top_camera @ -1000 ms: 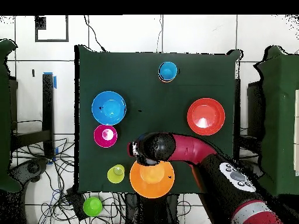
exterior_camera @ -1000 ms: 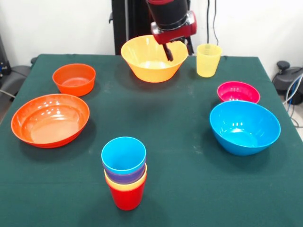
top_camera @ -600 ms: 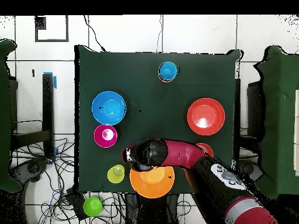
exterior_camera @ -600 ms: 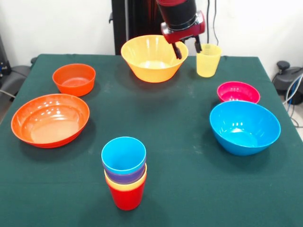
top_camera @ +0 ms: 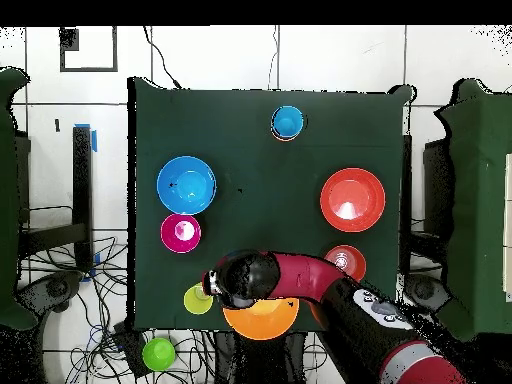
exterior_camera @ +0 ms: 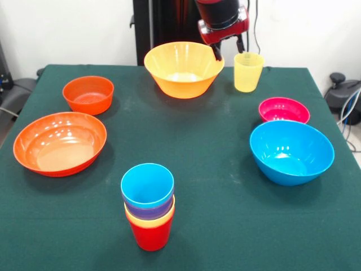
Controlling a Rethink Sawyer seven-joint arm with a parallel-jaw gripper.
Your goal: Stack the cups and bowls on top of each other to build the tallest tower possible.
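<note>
1. Hung open and empty: gripper (exterior_camera: pixel 228 46), fingers spread, above the gap between yellow-orange bowl (exterior_camera: pixel 183 69) and pale yellow cup (exterior_camera: pixel 248 71).
2. Stood upright just beside the gripper, slightly lower, toward the table's magenta-bowl side (cup's axis vertical).
3. Waited well apart at the opposite edge: tower (exterior_camera: pixel 148 204).

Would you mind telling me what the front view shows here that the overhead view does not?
Only the front view shows the open pincer above the pale yellow cup, and the purple and red cups beneath the stack. Only the overhead view shows a green object beyond the table edge. Both show the blue bowl and the pink bowl.
</note>
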